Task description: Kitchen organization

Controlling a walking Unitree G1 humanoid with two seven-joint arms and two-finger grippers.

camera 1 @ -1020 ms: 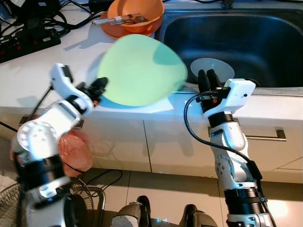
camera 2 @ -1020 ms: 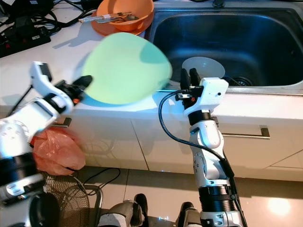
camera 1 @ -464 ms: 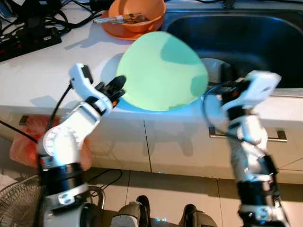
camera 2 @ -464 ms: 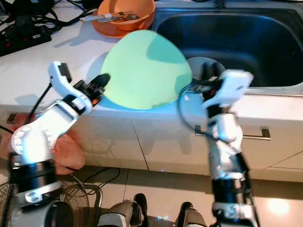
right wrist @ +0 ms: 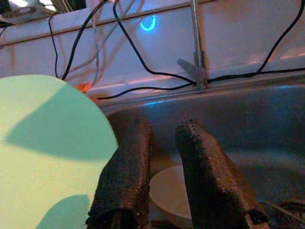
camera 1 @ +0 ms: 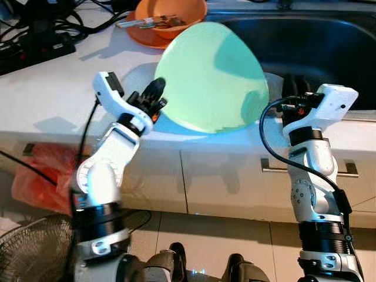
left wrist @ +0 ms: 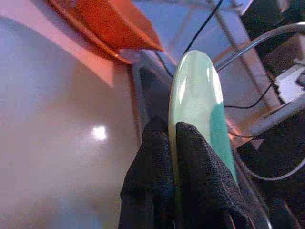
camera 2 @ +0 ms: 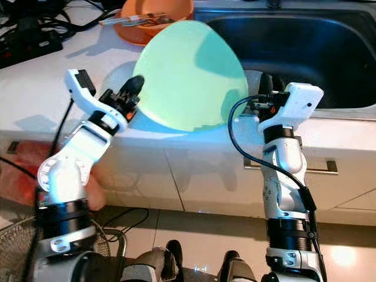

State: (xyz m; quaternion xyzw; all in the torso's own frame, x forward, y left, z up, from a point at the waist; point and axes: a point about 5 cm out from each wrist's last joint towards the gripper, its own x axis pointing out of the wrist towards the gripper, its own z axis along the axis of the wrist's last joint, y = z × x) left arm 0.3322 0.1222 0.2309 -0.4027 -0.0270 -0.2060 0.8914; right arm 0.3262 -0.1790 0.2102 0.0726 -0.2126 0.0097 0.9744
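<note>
A large pale green plate (camera 1: 214, 76) is held tilted on edge above the counter's front, right at the sink's (camera 1: 335, 41) left corner. My left gripper (camera 1: 154, 97) is shut on the plate's left rim; in the left wrist view both black fingers (left wrist: 157, 162) pinch the rim of the plate (left wrist: 198, 95). My right gripper (camera 1: 295, 87) points level and forward over the sink's front edge, just right of the plate, open with nothing between its fingers (right wrist: 205, 176). A white bowl (right wrist: 169, 198) lies in the sink behind it.
An orange bowl (camera 1: 170, 14) with utensils sits on the white counter (camera 1: 53, 88) left of the sink. Cables and a power strip (camera 1: 35, 50) lie at the far left. Below are a drawer handle (camera 1: 346, 170), an orange bag (camera 1: 41, 176) and a fan (camera 1: 29, 247).
My left arm has carried the green plate to the right, toward the sink, and tipped it more upright. My right arm has shifted right along the sink's front edge.
</note>
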